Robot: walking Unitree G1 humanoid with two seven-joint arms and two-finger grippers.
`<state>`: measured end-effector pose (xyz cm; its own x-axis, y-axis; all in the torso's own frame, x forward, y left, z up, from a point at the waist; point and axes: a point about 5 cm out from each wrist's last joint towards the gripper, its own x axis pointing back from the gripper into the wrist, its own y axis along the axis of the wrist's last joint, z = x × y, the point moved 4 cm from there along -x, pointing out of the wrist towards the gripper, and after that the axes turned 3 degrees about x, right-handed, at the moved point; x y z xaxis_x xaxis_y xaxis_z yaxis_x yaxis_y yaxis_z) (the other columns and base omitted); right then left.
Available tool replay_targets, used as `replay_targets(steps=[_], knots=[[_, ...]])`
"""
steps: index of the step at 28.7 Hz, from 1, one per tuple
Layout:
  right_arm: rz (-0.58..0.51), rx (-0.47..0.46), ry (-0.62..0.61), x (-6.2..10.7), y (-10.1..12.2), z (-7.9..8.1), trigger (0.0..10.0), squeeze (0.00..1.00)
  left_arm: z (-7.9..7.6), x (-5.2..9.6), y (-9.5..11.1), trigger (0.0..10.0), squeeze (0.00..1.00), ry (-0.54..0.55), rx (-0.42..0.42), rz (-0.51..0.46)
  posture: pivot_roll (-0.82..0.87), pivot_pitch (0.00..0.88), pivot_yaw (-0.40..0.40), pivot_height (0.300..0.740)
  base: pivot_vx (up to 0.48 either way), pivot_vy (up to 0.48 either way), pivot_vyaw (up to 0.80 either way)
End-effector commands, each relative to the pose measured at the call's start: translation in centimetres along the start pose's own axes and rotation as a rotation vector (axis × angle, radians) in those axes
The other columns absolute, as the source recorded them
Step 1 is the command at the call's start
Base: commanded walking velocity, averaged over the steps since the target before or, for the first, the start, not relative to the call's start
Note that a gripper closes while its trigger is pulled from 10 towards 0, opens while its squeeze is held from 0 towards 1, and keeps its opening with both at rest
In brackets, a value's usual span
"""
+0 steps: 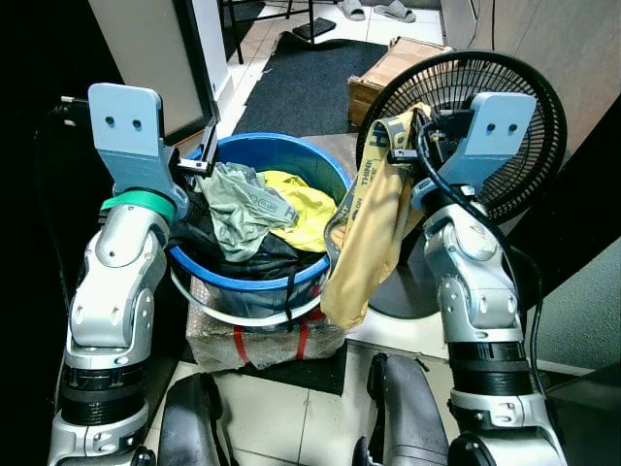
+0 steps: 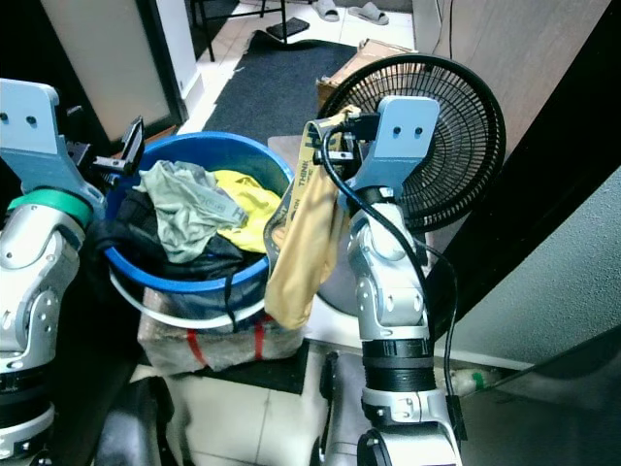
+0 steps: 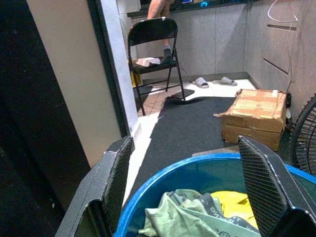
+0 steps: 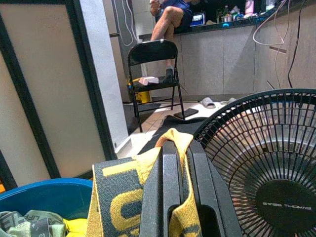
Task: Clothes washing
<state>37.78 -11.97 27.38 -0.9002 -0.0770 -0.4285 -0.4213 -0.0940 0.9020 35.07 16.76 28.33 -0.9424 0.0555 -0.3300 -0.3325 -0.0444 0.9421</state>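
- I see my right gripper (image 2: pixel 335 146) raised beside the blue tub (image 1: pixel 330 175), its black fingers (image 4: pixel 175 197) pinched tight on the waistband of a tan-yellow garment (image 1: pixel 364 243).
- The garment hangs straight down from those fingers, outside the tub's right rim, in front of the black fan (image 1: pixel 529 107); its lower end dangles near the wrapped bundle (image 1: pixel 262 340) that the tub sits on.
- My left gripper (image 1: pixel 197 160) hovers at the tub's left rim with its fingers (image 3: pixel 259 182) spread wide, nothing between them.
- Just below and ahead of that gripper, inside the tub, a grey-green garment (image 1: pixel 238 204) lies on top of the pile, with a yellow one (image 1: pixel 301 209) beside it and dark clothes underneath.
- A cardboard box (image 1: pixel 388 63) sits on the floor behind the fan.
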Motion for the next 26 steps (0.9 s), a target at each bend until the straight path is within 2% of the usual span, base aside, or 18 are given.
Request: replay_targets(steps=[1,10,26], knots=[[-0.003,0.004,-0.005,0.14,-0.11,-0.12,10.0,0.00,-0.52,0.25,-0.15,10.0,0.00,-0.017,0.002,0.008,0.05,0.059,0.028,0.554,0.000,0.000,0.00],[-0.005,0.010,-0.010,0.05,-0.09,-0.39,10.0,0.00,-0.87,0.06,-0.08,10.0,0.00,-0.023,0.011,0.002,0.05,0.058,0.021,0.588,0.000,0.000,0.00],[-0.024,0.007,-0.006,-0.24,0.41,-0.14,10.0,0.00,-0.58,0.16,-0.26,10.0,0.00,-0.013,0.021,0.010,0.05,0.058,0.025,0.642,0.000,0.000,0.00]])
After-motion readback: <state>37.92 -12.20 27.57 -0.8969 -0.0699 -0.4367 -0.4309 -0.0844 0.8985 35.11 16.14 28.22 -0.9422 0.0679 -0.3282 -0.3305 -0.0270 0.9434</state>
